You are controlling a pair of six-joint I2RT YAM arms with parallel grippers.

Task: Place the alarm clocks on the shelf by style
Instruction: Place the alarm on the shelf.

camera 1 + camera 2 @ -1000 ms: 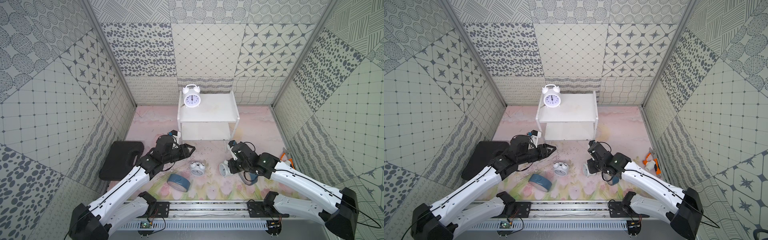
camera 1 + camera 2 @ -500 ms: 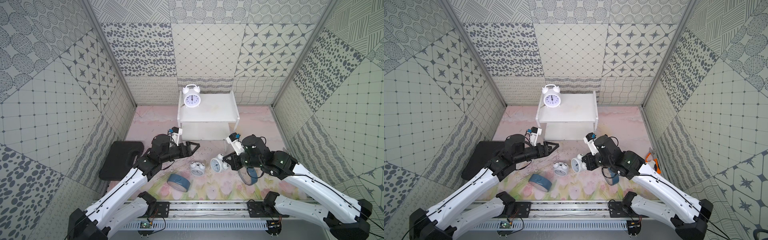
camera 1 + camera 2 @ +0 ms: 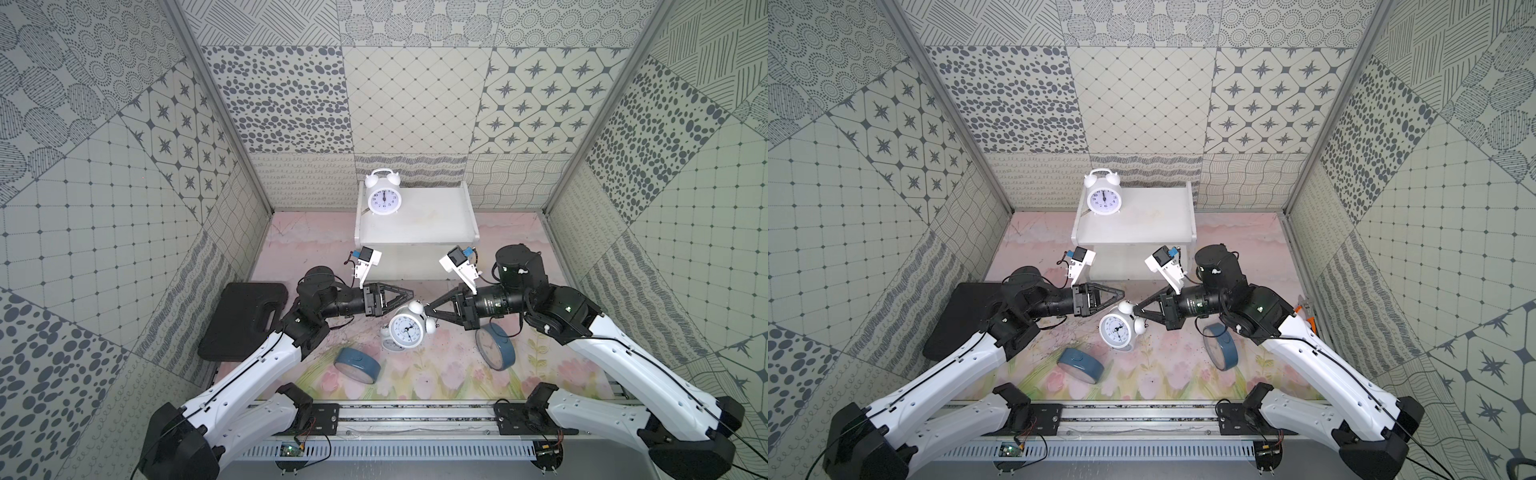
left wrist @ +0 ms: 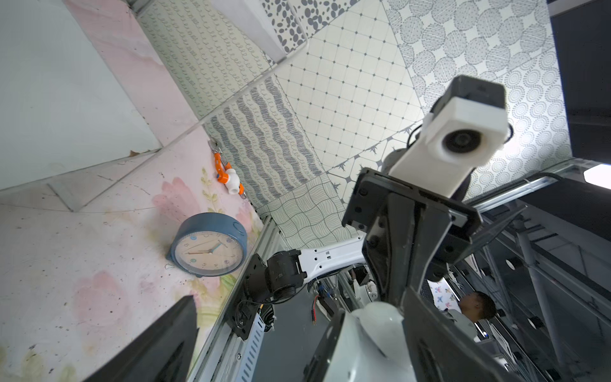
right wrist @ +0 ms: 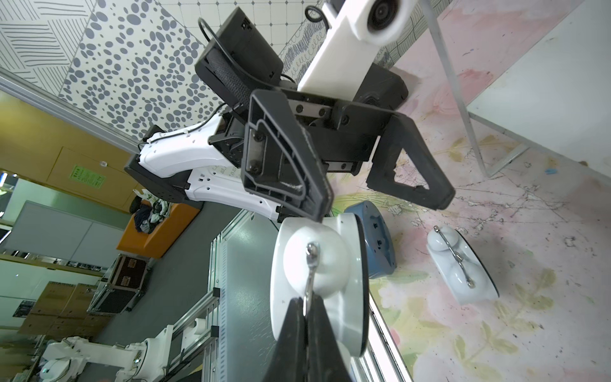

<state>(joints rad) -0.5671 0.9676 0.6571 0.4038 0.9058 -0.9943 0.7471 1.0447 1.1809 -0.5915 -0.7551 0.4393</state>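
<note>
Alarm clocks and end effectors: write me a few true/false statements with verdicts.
1. Right end effector is shut on the handle of the held white clock. True.
2. Left end effector is shut. False: its jaws stand open.
3. A blue clock is on the shelf. False: only the shelf clock, white, is there; the two standing blue clocks are on the mat.
4. A third white clock lies on the mat. True.

Grey-and-cream wall panels (image 3: 415,104) patterned with dots, stars and lattices fill the upper frame and both sides in both top views, evenly lit. The floor (image 3: 436,374) at lower middle is a scuffed pink flower-print mat. The right wrist view shows an orange seat (image 5: 158,231) beyond.
</note>
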